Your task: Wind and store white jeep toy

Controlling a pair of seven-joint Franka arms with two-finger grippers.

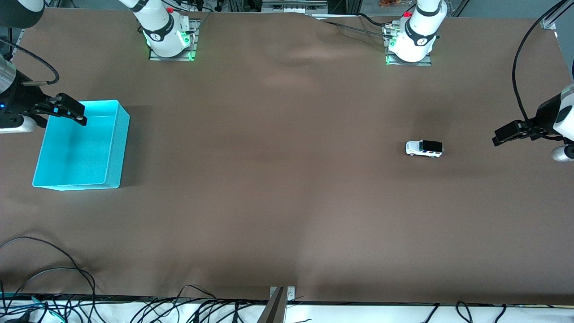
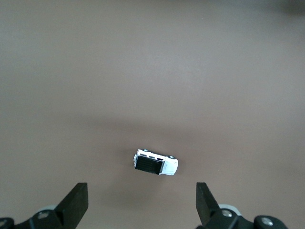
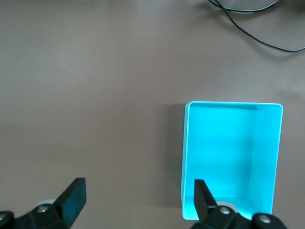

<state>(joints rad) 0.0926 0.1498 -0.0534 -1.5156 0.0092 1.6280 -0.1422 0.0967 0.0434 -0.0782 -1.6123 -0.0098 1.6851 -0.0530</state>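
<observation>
The white jeep toy [image 1: 424, 148], with a black roof and small coloured side marks, stands on its wheels on the brown table toward the left arm's end. It also shows in the left wrist view [image 2: 155, 163]. My left gripper [image 1: 500, 137] is open and empty, up in the air at the table's end, apart from the jeep. My right gripper [image 1: 76, 114] is open and empty over the rim of the turquoise bin [image 1: 117, 130]. The bin [image 3: 190, 157] is empty.
Black cables [image 1: 54, 287] lie along the table edge nearest the front camera. A metal bracket [image 1: 278, 300] stands at the middle of that edge. A loose cable [image 3: 257, 28] shows in the right wrist view.
</observation>
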